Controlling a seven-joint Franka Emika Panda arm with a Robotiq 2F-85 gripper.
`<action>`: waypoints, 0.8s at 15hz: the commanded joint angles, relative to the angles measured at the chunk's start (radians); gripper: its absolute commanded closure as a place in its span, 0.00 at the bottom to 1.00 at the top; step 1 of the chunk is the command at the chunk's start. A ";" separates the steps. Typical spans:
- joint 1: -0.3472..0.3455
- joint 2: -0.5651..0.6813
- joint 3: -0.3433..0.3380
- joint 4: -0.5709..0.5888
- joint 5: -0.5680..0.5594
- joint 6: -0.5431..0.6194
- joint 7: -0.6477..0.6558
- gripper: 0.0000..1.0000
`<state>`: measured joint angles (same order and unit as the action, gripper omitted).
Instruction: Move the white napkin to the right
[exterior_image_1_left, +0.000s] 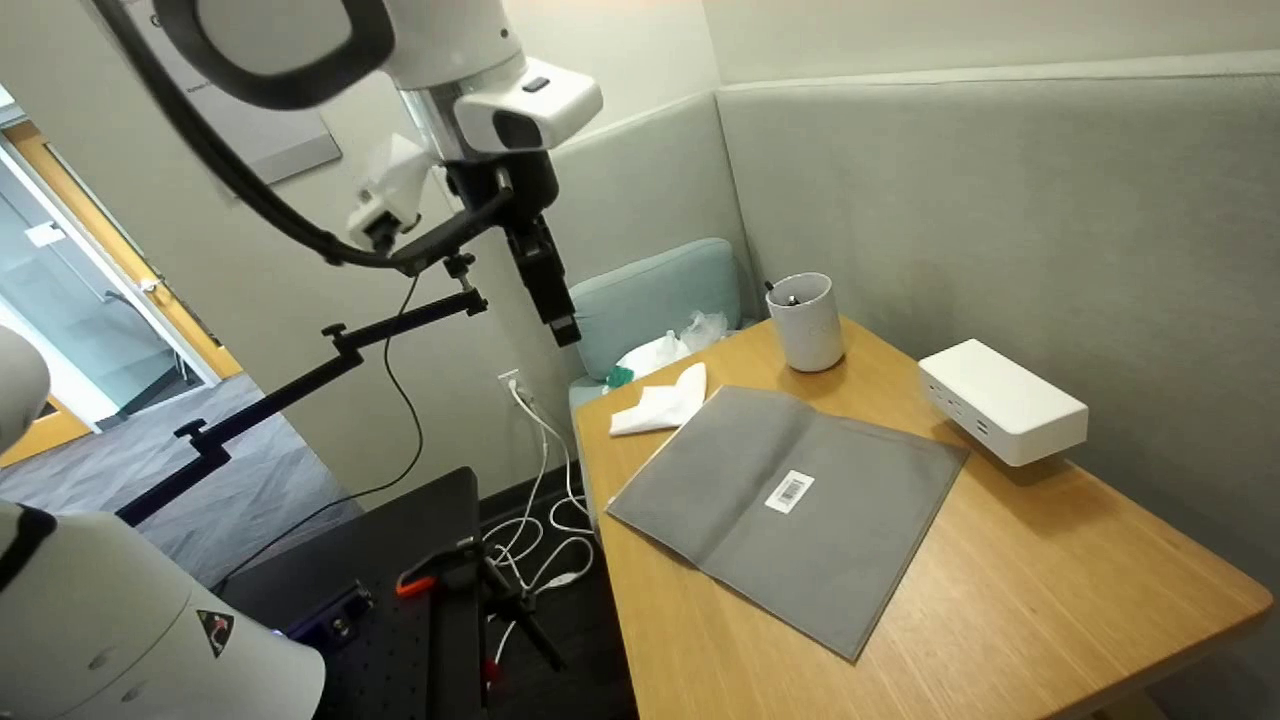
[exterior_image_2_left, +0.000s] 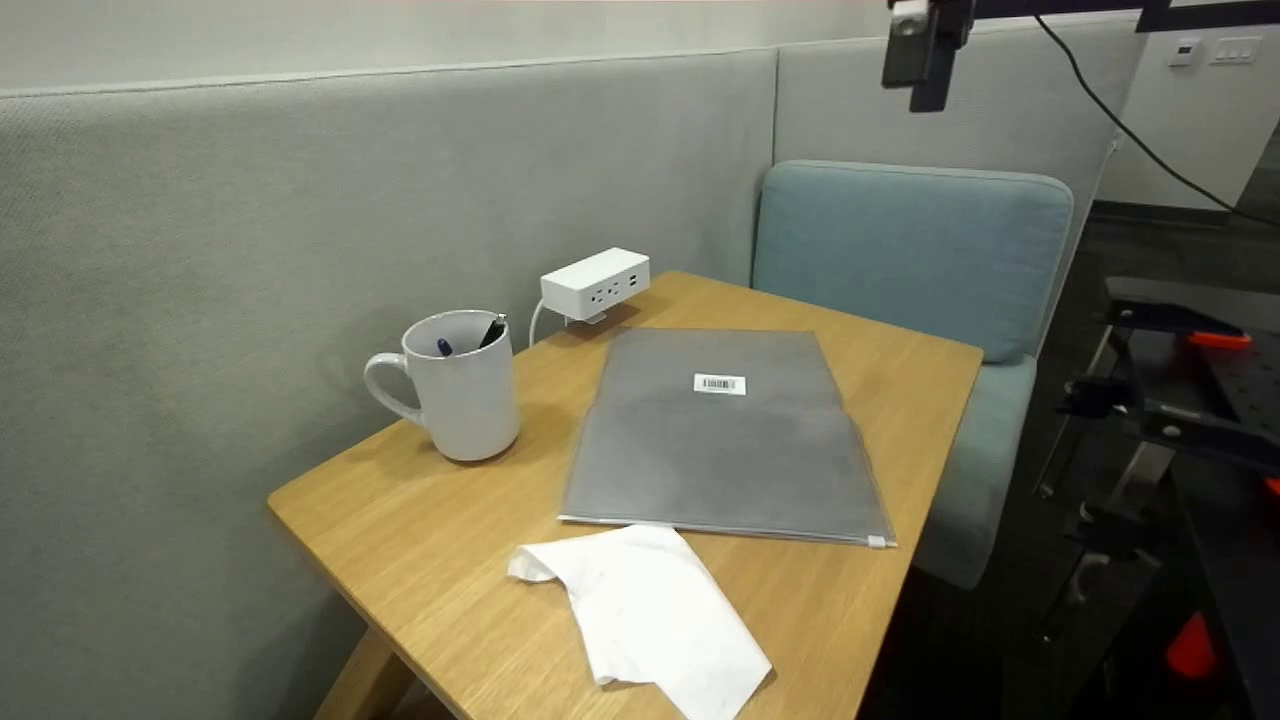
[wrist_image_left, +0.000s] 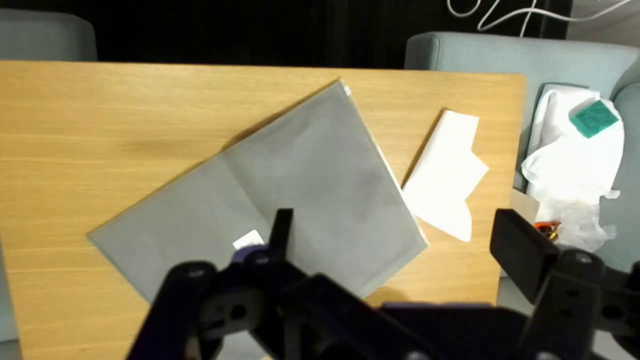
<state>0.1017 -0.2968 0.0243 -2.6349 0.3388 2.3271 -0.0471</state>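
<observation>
Claw (wrist_image_left: 395, 220) spread, nothing held, high above table (exterior_image_1_left: 1080, 570). Napkin (exterior_image_2_left: 655, 610) on table, seemingly touching mat (exterior_image_2_left: 720, 450); corner nearest mug (exterior_image_2_left: 465, 405) curled up. Likely approach step: descend slowly, pinch curled corner, avoid snagging mat, lift before shifting right.

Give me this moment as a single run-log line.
white napkin: on wooden table, beside grey pouch | gripper: open, empty, clear of napkin | status: not yet grasped

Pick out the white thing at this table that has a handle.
The mug, whose loop handle shows in an exterior view; the white napkin and the power strip have none.
</observation>
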 joint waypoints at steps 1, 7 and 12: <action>0.060 0.175 0.073 0.037 0.049 0.207 0.059 0.00; 0.106 0.460 0.166 0.107 -0.047 0.467 0.190 0.00; 0.094 0.476 0.178 0.101 -0.065 0.440 0.173 0.00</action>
<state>0.2070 0.1797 0.1925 -2.5345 0.2791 2.7689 0.1216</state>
